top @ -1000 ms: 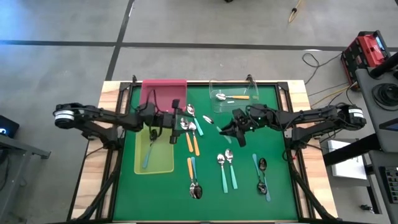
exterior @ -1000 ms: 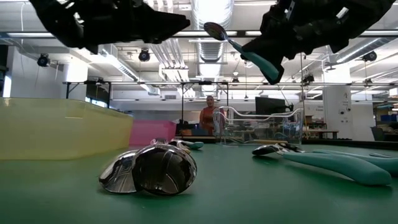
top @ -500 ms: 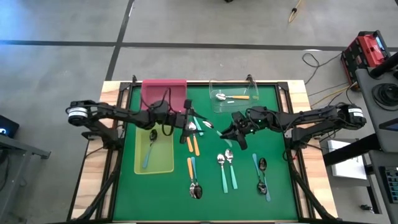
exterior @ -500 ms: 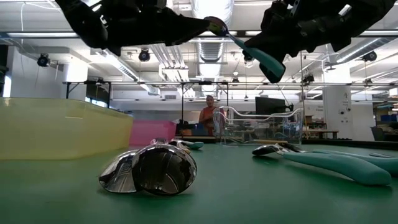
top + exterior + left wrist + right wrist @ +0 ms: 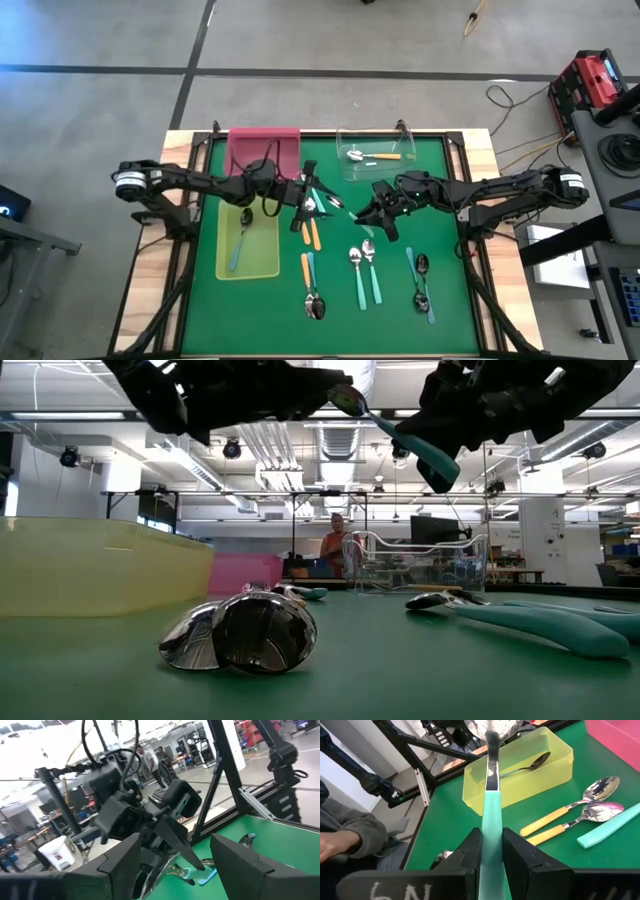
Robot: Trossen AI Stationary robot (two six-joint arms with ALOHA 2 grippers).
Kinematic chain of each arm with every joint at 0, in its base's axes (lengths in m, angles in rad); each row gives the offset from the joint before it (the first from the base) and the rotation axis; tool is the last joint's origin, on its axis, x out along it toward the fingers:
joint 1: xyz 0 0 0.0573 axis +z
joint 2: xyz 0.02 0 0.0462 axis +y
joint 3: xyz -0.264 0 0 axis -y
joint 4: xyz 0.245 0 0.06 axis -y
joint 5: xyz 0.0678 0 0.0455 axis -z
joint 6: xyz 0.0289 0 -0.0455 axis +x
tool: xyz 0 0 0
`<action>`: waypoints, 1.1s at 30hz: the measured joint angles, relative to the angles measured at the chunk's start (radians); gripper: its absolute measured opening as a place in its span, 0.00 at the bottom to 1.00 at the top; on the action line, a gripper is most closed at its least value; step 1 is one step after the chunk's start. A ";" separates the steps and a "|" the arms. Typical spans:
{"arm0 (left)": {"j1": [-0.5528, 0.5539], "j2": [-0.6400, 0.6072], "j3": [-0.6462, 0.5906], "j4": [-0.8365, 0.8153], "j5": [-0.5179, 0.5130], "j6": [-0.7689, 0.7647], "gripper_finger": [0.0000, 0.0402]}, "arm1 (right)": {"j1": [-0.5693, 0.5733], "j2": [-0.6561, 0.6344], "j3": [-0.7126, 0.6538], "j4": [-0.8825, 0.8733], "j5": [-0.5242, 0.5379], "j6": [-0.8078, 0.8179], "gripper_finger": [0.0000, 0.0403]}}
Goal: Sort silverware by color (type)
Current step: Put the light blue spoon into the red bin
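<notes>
Right end effector (image 5: 491,851) is clamped on the handle of a teal spoon (image 5: 492,815), holding it up off the green desk (image 5: 450,300) near mid-desk, bowl pointing toward the left arm. In the low view the spoon (image 5: 395,438) hangs in the air between the two arms.

Left end effector (image 5: 308,192) has its fingers spread wide with nothing in them, sitting right at the held spoon's bowl, above the two orange-handled spoons (image 5: 310,225). Can't tell if it's touching the bowl.

Yellow-green tray (image 5: 270,265) on the desk's left holds one light-blue-handled spoon (image 5: 240,240). Pink tray (image 5: 255,145) is at the back left. Clear tray (image 5: 350,170) at the back centre holds an orange-handled spoon (image 5: 375,155).

Loose on the desk: an orange and a light-blue spoon lying side by side (image 5: 311,285) left of centre, a teal pair (image 5: 364,272) in the middle, a light-blue pair (image 5: 421,283) to the right.

A person (image 5: 334,547) is visible far back in the room in the low view; a sleeve and hand (image 5: 342,835) show beside the desk in the right wrist view.
</notes>
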 joint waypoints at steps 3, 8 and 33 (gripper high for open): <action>0.000 0.032 0.025 -0.006 0.048 -0.004 0.53 | 0.000 0.000 0.000 -0.001 -0.004 0.000 0.11; 0.000 0.050 0.039 -0.006 0.067 -0.002 0.46 | 0.000 0.000 0.000 -0.006 -0.014 0.000 0.11; 0.000 0.044 0.039 -0.042 0.066 0.026 0.02 | 0.000 0.000 0.000 -0.005 -0.008 0.000 0.01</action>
